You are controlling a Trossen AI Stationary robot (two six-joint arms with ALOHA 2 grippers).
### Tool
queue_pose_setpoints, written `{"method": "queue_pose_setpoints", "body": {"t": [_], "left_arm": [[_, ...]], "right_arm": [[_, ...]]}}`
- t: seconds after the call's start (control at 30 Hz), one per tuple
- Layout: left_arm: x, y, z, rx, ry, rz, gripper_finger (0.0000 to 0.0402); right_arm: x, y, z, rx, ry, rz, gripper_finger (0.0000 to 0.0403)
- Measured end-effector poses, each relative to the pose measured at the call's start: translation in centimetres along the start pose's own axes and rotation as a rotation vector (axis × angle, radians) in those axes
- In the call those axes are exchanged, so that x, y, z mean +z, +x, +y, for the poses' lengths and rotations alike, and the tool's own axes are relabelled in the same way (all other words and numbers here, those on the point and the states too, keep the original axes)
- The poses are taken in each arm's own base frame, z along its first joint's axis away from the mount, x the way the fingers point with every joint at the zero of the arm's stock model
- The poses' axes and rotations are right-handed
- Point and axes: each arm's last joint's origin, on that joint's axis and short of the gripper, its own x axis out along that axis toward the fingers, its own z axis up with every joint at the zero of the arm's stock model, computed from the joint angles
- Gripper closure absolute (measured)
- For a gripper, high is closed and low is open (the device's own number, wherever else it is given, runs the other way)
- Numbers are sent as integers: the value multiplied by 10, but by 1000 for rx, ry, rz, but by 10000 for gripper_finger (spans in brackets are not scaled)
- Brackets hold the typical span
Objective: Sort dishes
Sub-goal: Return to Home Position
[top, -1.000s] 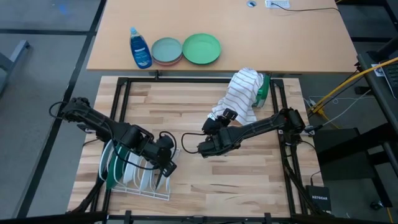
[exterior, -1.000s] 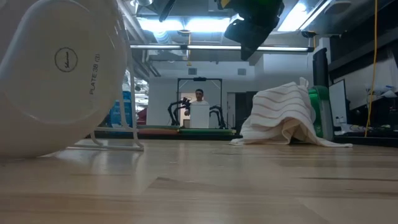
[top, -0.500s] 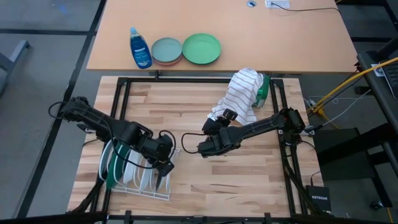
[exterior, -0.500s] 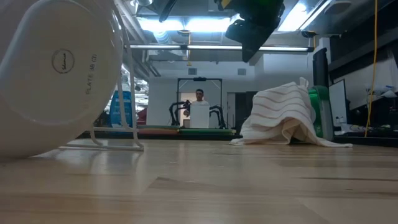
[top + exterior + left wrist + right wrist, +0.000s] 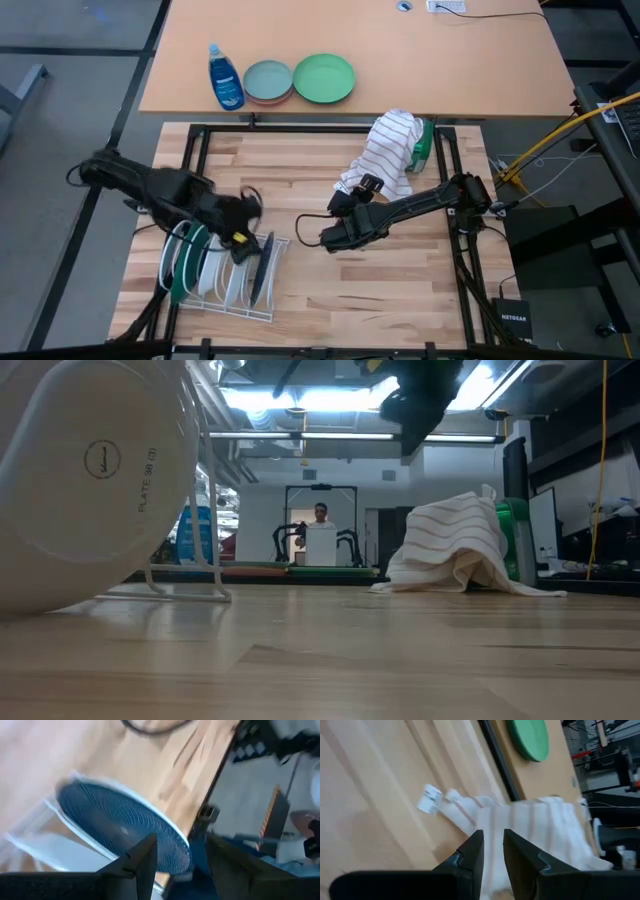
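- The left gripper (image 5: 180, 842) has its fingers (image 5: 142, 865) apart with nothing between them. It hangs over the white dish rack (image 5: 236, 306), which sits toward 7 o'clock on the table (image 5: 380, 290).
- The dark blue speckled plate (image 5: 120, 827) stands on edge in the rack's end slot, at about 5 o'clock from that gripper. The white plates (image 5: 207, 272) and the dark green plate (image 5: 178, 282) stand in the slots toward 9 o'clock.
- The right gripper (image 5: 492, 835) holds nothing. Its fingers are drawn close with only a slim gap, and it hovers near the table's centre, with the striped towel (image 5: 385, 150) at its 1 o'clock.
- Risk: the left arm is close above the plate rims. A low or sideways move could catch the blue plate or a rack wire and knock the upright plates against each other.
- Risk: the two grippers are not far apart, so a careless move could bring them together.
- From table height, one white plate (image 5: 90, 480) hides most of the rack. The arm overhead is cut off at the top edge, and it is the right arm.
- The number of white plates is hard to count from above.
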Motion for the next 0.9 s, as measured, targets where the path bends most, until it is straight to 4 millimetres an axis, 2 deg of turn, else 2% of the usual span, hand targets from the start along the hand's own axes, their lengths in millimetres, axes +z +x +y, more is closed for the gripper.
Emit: {"method": "queue_pose_setpoints", "body": {"t": [0.1,0.2,0.33,0.43,0.53,0.67,0.77,0.9], "left_arm": [[0,-37,11,-20,53,-162,247],[-3,-78,28,19,134,-401,247],[-12,-127,55,231,267,-762,247],[-22,-145,76,410,293,-923,247],[-33,-141,95,494,329,-943,247],[-52,-110,128,511,295,-910,247],[-66,-81,155,523,263,-888,247],[-79,-46,178,471,225,-928,247]], "right_arm": [[-4,-8,-17,-11,-19,12,327],[-6,-19,-38,7,15,-14,327],[-10,-38,-73,35,74,-79,327],[-18,-53,-103,67,146,-129,327],[-28,-64,-133,67,229,-197,327],[-58,-62,-160,31,413,-259,327],[-84,-48,-160,64,499,-264,327],[-109,-24,-140,213,584,-284,327]]}}
